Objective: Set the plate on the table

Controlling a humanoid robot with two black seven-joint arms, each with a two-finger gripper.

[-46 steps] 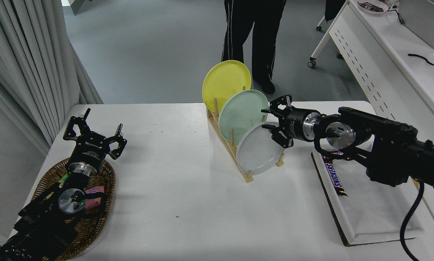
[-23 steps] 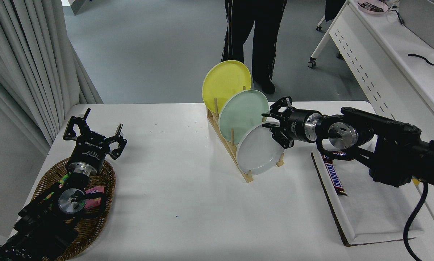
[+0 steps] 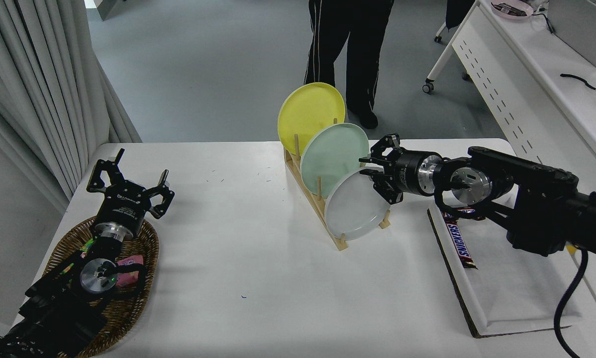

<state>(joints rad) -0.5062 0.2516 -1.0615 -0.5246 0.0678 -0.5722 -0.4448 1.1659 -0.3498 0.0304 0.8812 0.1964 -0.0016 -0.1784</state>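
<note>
Bright, even indoor light from overhead; a sharp picture throughout.

The white table [image 3: 258,278] is lit flat and close to washed out, with soft, faint shadows lying toward the camera under the wooden plate rack [image 3: 314,198] and under the right arm [image 3: 537,209]. A darker shadow sits beneath the left arm [image 3: 54,308] over the wicker basket [image 3: 129,278]. Small highlights glint on the metal wrist rings of both arms. The yellow plate [image 3: 309,113], mint-green plate [image 3: 334,155] and pale grey-white plate [image 3: 353,205] show no glare. Straight lines of the perforated-panel desk [image 3: 507,94] and the curtain [image 3: 39,94] lean outward near the edges, a wide-angle stretch.
</note>
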